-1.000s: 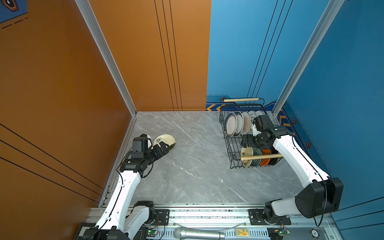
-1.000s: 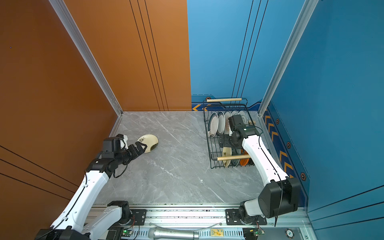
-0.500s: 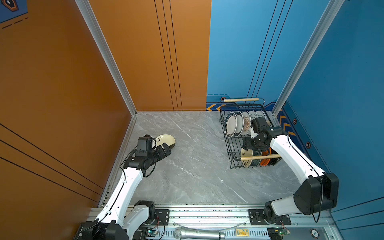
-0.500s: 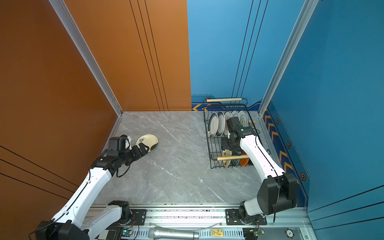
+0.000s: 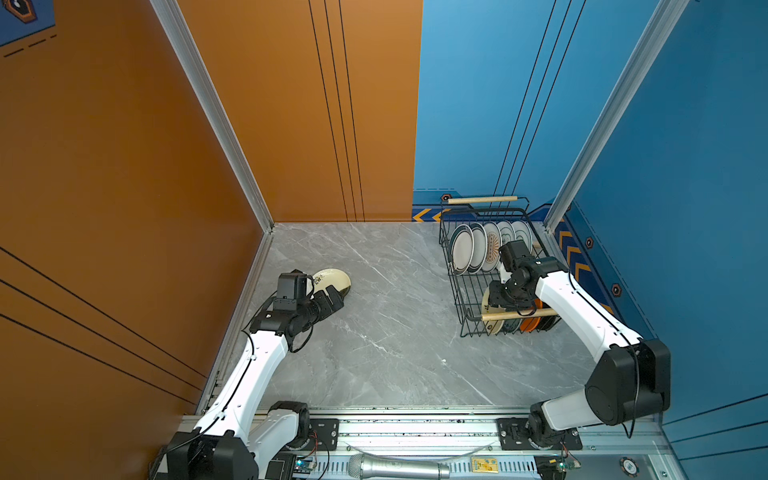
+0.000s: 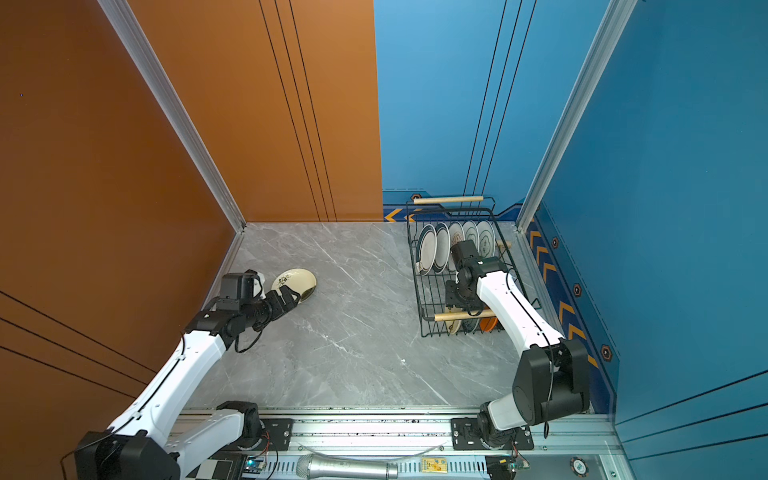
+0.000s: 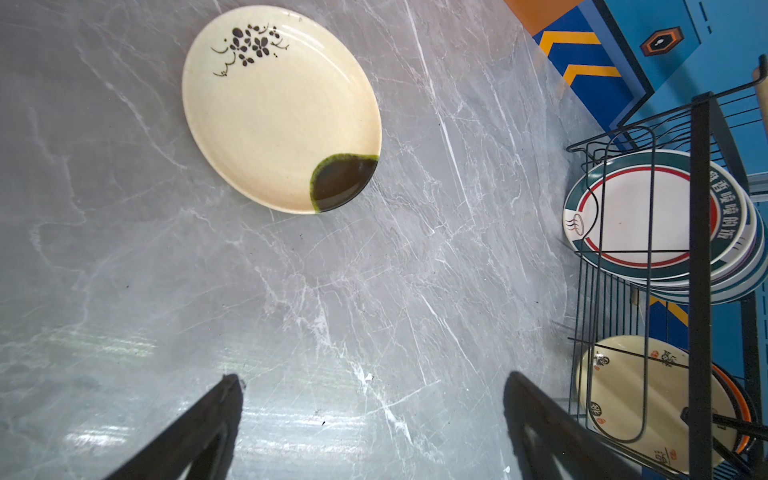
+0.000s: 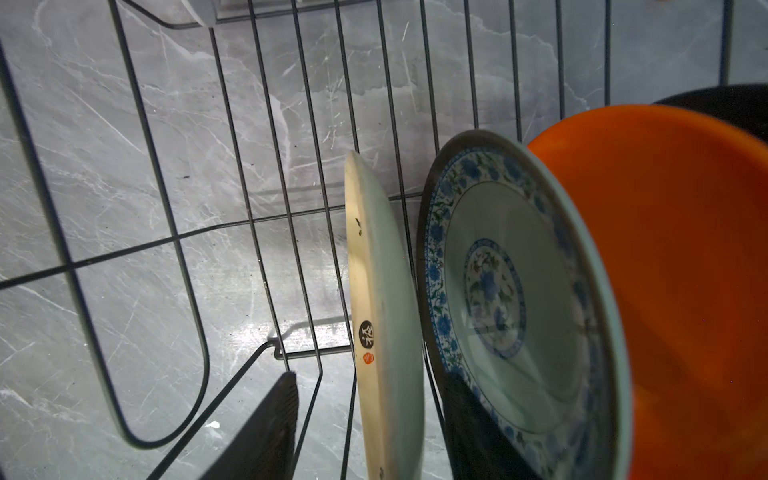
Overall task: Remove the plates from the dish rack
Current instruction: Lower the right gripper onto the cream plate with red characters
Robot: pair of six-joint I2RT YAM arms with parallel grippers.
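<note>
Now right gripper (image 8: 370, 376), lowered into black wire dish rack (image 5: 455, 286), narrows jaws astride upright round cream plate (image 8: 382, 291), gap remaining; lift likely next. Left gripper (image 7: 372, 376) gapes empty.

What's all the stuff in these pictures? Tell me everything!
dish rack: one, black wire, wooden handles, table's far right
big plates: five, white, dark rims, standing at rack's far end
rack cream plate: one, cream, rack's near end
flowery plate: one, blue-patterned, beside it
orange plate: one, orange, next along
black plate: one, black, end of row
flat cream plate: one, cream with dark patch, table's left
table: one, grey marble
microphone: one, silver, front rail
left gripper: one, black, open near flat cream plate
right gripper: one, black, open astride rack cream plate
</note>
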